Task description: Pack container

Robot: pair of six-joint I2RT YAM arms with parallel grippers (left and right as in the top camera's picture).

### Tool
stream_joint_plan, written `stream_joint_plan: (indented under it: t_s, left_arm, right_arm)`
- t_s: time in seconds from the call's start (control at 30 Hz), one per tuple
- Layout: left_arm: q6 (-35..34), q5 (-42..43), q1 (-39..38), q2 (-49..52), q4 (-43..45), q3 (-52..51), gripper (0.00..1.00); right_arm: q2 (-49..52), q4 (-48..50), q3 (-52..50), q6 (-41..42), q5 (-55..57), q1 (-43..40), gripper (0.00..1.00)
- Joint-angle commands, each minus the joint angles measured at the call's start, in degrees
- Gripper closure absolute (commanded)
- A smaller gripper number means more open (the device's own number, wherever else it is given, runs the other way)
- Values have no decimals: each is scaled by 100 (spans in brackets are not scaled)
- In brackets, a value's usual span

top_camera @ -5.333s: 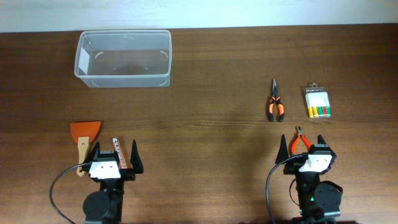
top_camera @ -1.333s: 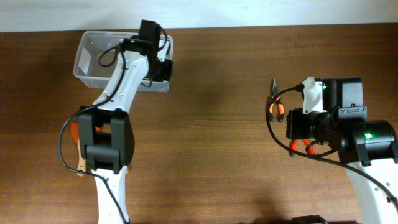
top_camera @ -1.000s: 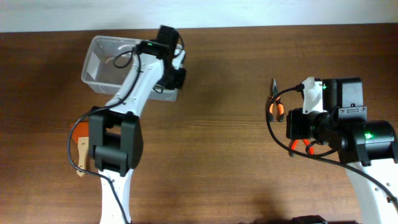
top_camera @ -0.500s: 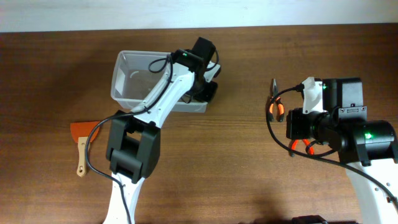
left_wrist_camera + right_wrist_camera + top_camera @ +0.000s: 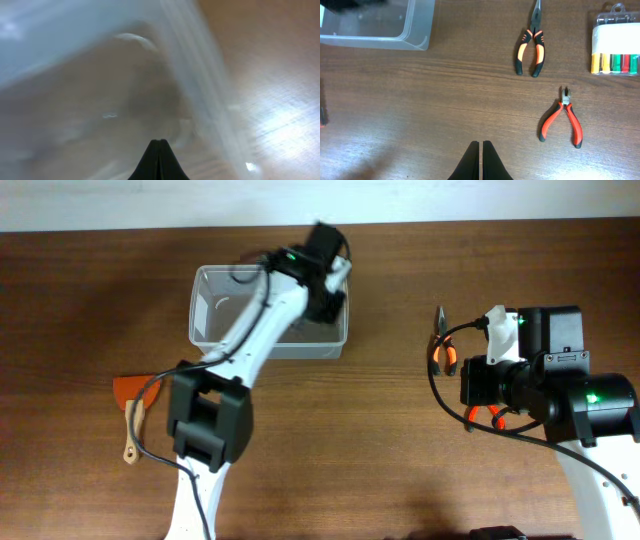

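Observation:
The container (image 5: pixel 200 310), a clear rectangular tub, stands empty at the back of the table, left of centre. Its corner also shows at the top left of the right wrist view, container (image 5: pixel 415 42). My left gripper (image 5: pixel 328 302) reaches over the tub's right end. In the left wrist view, the left gripper (image 5: pixel 160 143) is shut with nothing between its fingers. Its tips sit inside the tub, close to the blurred right wall (image 5: pixel 200 85). My right gripper (image 5: pixel 480 144) is shut and empty, hovering high over bare wood, apart from every tool.
Black-and-orange long-nose pliers (image 5: pixel 530 50) (image 5: pixel 441 345) and small red cutters (image 5: pixel 562 120) lie on the right. A pack of coloured pieces (image 5: pixel 615 52) lies at the far right. An orange scraper (image 5: pixel 128 392) with a wooden handle lies front left.
The container has slid to the right across the table along with my left gripper, from the far left towards the middle. The right arm has risen and moved a little sideways.

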Motion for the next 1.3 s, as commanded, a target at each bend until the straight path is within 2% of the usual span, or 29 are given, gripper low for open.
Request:
stream_joint_plan:
  t_s: [0.0, 0.17, 0.37, 0.43, 0.57, 0.73, 0.9, 1.27]
  left_arm:
    - [72, -1005, 570, -55, -363, 1060, 98]
    - [66, -1025, 1233, -74, -1617, 2712, 98]
    - [-98, -1049, 1735, -136, -3530, 4363, 98]
    - [-184, -693, 1801, -387, -3512, 4413, 98]
    - [-262, -787, 1801, -870, -3528, 4413, 98]
    - [-254, -962, 1797, -1185, -3528, 4382, 98]
    - [-367, -896, 1799, -1582, -3528, 3488, 98]
    - [-728, -1178, 2055, -3204, -3528, -245, 98]
  right_arm:
    - [-17, 7, 127, -192, 52, 39, 96]
    - [-15, 74, 195, -562, -232, 114, 96]
    - [415, 79, 861, -1093, -476, 999, 96]
    - [837, 9, 1303, -1086, -448, 1362, 96]
    - [1875, -212, 2334, -1084, -92, 1790, 96]
    - [3180, -302, 3694, -1182, -52, 1873, 96]
    - [4083, -348, 4485, -1349, -52, 1871, 96]
    - [4277, 101, 4509, -1585, 101, 1871, 96]
